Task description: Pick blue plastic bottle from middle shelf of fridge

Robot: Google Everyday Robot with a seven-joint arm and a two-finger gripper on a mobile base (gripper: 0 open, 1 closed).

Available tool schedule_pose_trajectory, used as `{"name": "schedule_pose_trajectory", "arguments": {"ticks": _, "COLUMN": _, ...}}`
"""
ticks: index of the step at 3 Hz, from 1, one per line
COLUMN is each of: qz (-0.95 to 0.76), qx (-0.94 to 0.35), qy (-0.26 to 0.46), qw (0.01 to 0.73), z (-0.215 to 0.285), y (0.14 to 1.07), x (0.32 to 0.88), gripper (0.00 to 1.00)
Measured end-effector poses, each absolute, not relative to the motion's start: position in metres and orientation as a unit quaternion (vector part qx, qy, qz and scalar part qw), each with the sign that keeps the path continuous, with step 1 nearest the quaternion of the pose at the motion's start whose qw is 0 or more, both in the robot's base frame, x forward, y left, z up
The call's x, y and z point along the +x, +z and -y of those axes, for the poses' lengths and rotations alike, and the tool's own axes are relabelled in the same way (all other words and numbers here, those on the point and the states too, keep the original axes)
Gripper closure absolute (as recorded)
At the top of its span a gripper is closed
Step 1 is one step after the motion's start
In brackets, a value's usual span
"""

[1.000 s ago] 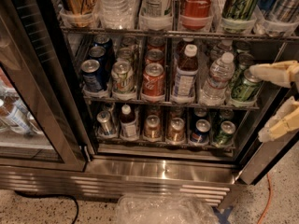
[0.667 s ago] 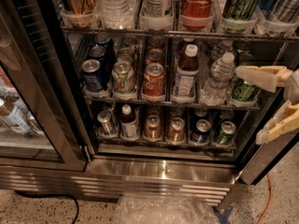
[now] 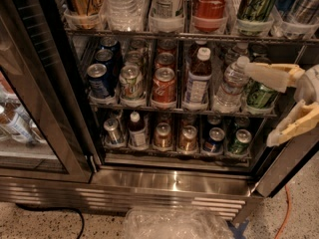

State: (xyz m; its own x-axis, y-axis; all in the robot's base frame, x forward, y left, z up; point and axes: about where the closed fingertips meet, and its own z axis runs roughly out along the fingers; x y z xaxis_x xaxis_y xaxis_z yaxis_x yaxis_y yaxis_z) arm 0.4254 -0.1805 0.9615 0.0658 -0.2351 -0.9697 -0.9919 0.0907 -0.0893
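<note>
Jaws spread wide, empty, right of middle shelf (image 3: 174,107); upper finger (image 3: 271,74) beside cap of clear bottle (image 3: 230,86).

I can read only "Coca-Cola", on the red bottle (image 3: 209,3) on the top rack (image 3: 139,34), up-left of my gripper (image 3: 259,105).

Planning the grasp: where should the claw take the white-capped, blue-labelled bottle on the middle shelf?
Likely the neck under its white cap, from the front: the bottle stands upright, body hemmed between red can and water bottle. The open claw hangs at right, beside the water bottle.
</note>
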Motion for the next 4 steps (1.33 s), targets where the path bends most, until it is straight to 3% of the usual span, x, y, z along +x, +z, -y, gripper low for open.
{"name": "schedule_pose_trajectory", "arguments": {"ticks": 2, "qz": -0.554, "qx": -0.502, "qy": 0.412, "qw": 0.52, "z": 0.151, "y": 0.941, "x": 0.407, "gripper": 0.0}}
{"name": "schedule_pose_trajectory", "arguments": {"ticks": 4, "qz": -0.559, "qx": -0.497, "qy": 0.427, "qw": 0.508, "z": 0.142, "y": 0.926, "x": 0.399, "gripper": 0.0}}
